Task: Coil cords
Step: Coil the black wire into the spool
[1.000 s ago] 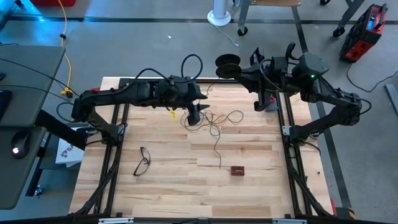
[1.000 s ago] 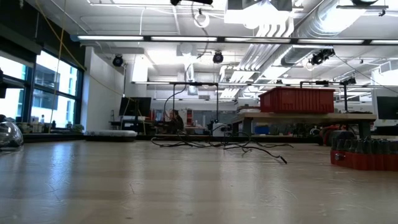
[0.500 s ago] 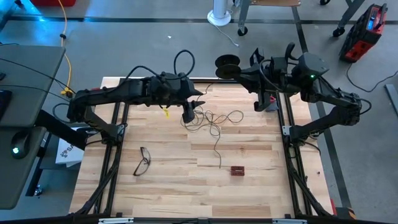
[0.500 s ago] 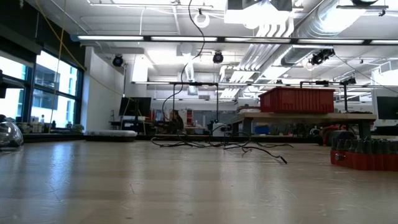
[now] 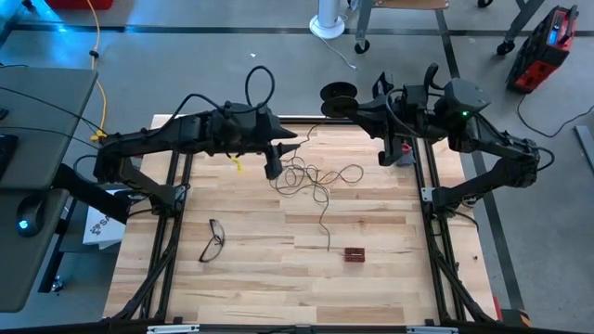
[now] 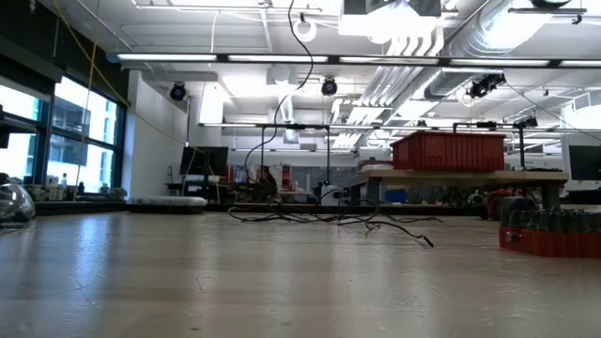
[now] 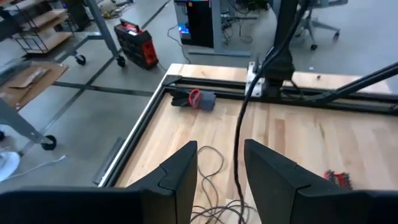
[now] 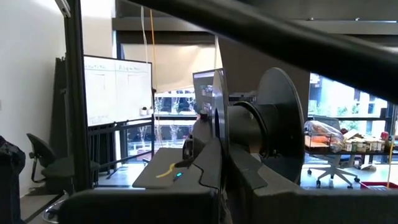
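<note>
Tabletop (image 5: 241,278), near to far.
- Centre to 12 o'clock: wire (image 5: 320,181), loose tangle awaiting winding.
- 11 o'clock: left hand (image 5: 273,168), fingers parted, holding nothing visible, over the tangle's edge.
- 1 o'clock, past the edge: right hand (image 5: 357,105), clamped on reel (image 5: 339,92), held clear for coiling.

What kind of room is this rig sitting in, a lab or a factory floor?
It looks like a robotics lab or workshop: a whiteboard and office chair stand beyond the table, a red storage bin sits on a workbench, and bare ducts run overhead.
</note>
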